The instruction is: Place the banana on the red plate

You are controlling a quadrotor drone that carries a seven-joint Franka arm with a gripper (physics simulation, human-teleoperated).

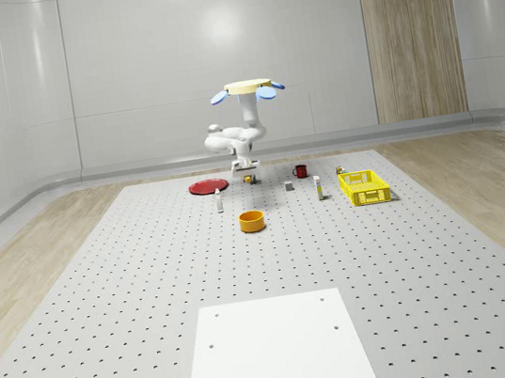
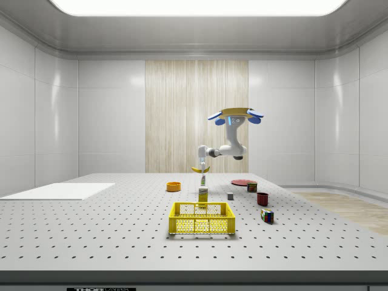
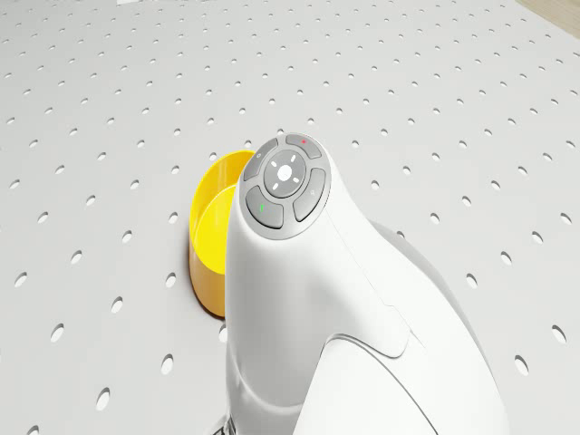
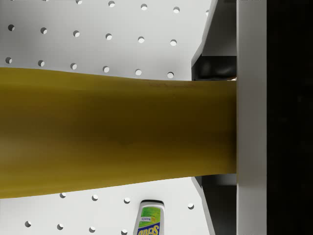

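Right against the wrist camera you have the banana [image 4: 112, 132], lying crosswise between the fingers with a dark finger pressed against each long side; the gripper [image 2: 200, 165] is closed on the fruit and holds it clear of the table [image 1: 135, 292]. In the side view the banana hangs as a small yellow curve under the gripper, in the air above the standing bottles, with nothing beneath it touching it.

Your drone [image 1: 248, 88] hovers over the far part of the table, and the arm [image 3: 308, 299] folds down and out below it. From the whole-scene view the gripper sits just to that view's right of the red plate [image 1: 206, 186], near it but not over it. The orange bowl [image 1: 252, 220] lies closer to that camera, and the yellow basket [image 1: 365, 187] is well apart on the right. A small bottle [image 4: 149, 219] stands on the table below the held fruit.

Judging by this, you are in the carry step: the pick is done and the placing is not. Your next move calls for bringing the gripper sideways until the banana hangs squarely over the plate, then lowering until it nearly rests on the plate before you open the fingers. Keep height over the bottles as you cross, since a low pass could knock one.
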